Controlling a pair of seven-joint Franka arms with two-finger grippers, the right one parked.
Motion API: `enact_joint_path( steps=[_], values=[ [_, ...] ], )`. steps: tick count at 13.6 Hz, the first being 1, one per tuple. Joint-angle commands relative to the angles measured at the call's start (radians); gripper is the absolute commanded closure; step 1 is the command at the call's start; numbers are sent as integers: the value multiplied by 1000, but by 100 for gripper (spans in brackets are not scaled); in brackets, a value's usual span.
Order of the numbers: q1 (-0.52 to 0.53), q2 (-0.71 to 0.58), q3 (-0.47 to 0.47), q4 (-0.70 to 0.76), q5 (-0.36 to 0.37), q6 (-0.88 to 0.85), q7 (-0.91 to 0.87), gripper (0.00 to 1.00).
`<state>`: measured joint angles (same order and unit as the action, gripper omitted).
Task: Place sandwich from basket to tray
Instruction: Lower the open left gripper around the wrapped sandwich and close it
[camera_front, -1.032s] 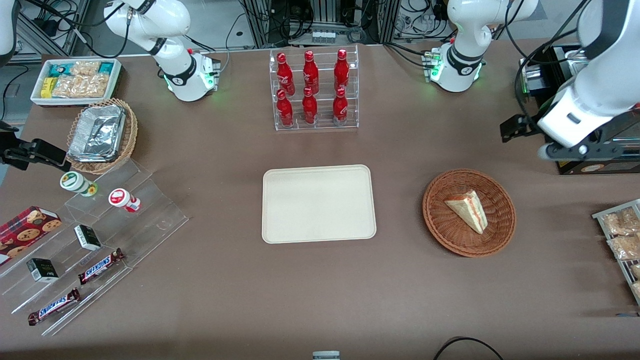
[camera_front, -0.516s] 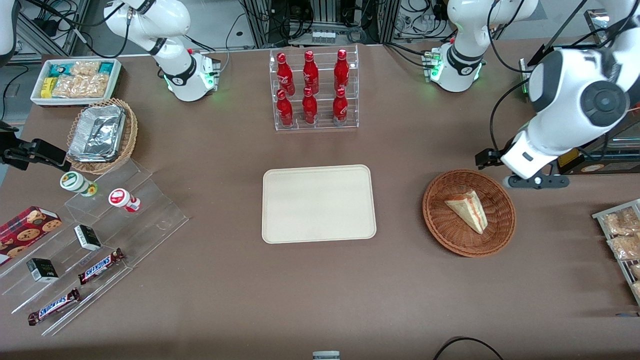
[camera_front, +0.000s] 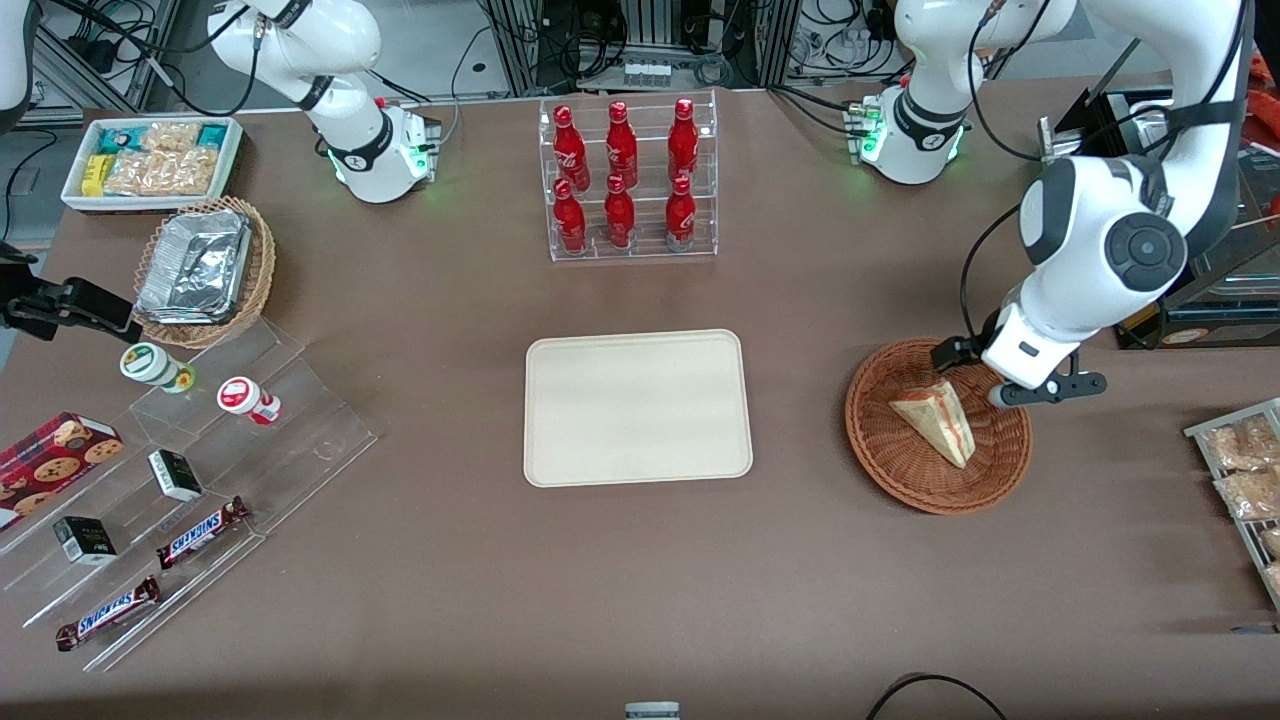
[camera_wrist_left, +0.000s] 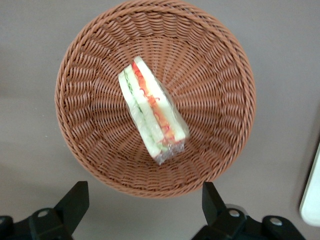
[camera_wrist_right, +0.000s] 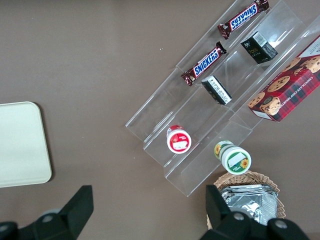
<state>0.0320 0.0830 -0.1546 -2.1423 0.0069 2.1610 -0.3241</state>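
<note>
My gripper (camera_wrist_left: 142, 212) hangs above the basket's (camera_front: 900, 470) rim, fingers (camera_wrist_left: 74, 202) spread wide with nothing between them. The sandwich (camera_front: 935, 418) lies in the basket, roughly at its centre, filling edge up, still well apart from the gripper. Seen from the front, the tray (camera_front: 637, 407) sits bare out toward nine o'clock of the basket on the counter (camera_front: 640, 590). I reckon that wedge is light, soft and easily crushed, and its clear wrap looks slippery. I'd pinch across the two flat bread faces near the thick end, gently.
</note>
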Motion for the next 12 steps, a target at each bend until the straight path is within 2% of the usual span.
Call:
enact_joint_path(
  steps=[1, 5, 12],
  values=[
    [-1, 21, 0, -10, 15, 66, -227, 0],
    [-3, 61, 0, -11, 15, 134, -562, 0],
    [-3, 142, 0, -47, 16, 244, -578, 0]
  ],
)
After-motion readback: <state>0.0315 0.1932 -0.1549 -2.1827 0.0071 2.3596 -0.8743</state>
